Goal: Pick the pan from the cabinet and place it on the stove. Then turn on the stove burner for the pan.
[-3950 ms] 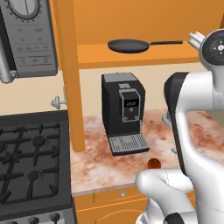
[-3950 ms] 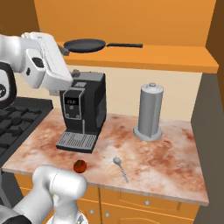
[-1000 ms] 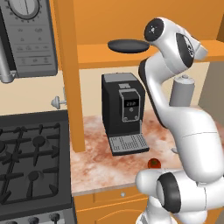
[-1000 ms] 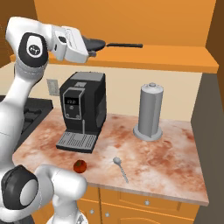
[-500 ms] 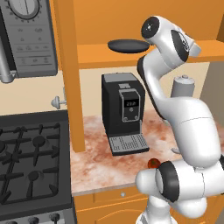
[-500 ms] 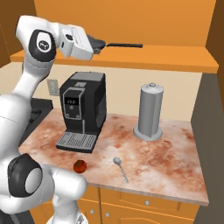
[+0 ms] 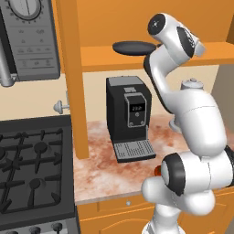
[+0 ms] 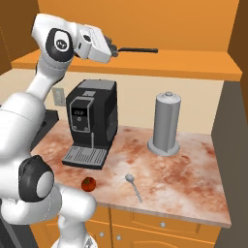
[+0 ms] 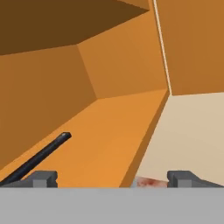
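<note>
The dark pan (image 7: 132, 47) lies on the orange shelf of the open cabinet (image 7: 114, 61), above the coffee machine. In the right base view my hand covers the pan's bowl, and only its thin black handle (image 8: 138, 49) sticks out to the right of my gripper (image 8: 112, 48). From the hand, the handle (image 9: 39, 159) runs off to the lower left along the shelf floor (image 9: 109, 140). The gripper (image 9: 113, 179) is open, its two fingertips (image 9: 41, 178) set wide apart with nothing between them. The black stove (image 7: 32, 201) lies low at the left, several burners (image 7: 40, 147) in its grates.
A black coffee machine (image 8: 92, 121) stands on the marble counter (image 8: 184, 169) under the shelf. A grey canister (image 8: 165, 123) stands to its right. A spoon (image 8: 134, 186) and a small red fruit (image 8: 88, 183) lie near the front edge. A grey microwave (image 7: 32, 41) hangs above the stove.
My hand has shifted a little to the right along the shelf, over the pan and toward its handle. The pan lies where it was, and the jaws stay open.
</note>
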Controlling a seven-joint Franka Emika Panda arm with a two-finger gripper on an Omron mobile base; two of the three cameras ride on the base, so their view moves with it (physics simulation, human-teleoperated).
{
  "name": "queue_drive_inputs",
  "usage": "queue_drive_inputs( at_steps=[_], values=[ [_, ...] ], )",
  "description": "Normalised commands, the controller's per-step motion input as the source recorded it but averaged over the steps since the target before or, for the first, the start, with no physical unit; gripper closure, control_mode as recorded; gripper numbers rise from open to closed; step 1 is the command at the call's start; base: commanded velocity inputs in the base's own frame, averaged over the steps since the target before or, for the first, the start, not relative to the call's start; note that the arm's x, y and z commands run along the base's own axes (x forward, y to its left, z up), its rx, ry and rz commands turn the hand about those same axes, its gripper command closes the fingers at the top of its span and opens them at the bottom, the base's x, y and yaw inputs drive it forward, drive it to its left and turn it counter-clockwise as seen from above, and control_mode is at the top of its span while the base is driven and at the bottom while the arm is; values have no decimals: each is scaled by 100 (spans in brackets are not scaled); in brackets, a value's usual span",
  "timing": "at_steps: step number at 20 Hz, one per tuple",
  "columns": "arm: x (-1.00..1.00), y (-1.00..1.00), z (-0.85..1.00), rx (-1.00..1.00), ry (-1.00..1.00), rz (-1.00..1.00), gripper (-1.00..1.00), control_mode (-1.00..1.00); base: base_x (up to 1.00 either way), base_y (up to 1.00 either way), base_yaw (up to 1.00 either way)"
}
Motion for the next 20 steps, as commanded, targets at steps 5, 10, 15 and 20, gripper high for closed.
queue_drive_inputs(
  at_steps=[5, 10, 15, 20],
  values=[
    [39, -8, 0, 2, 0, 0, -100, -100, 0, 0, 0],
    [39, -18, 0, 5, 0, 0, -100, -100, 0, 0, 0],
    [32, -16, 0, 1, 0, 0, -100, -100, 0, 0, 0],
    [26, -14, -7, 0, 1, 0, -100, -100, 0, 0, 0]
  ],
)
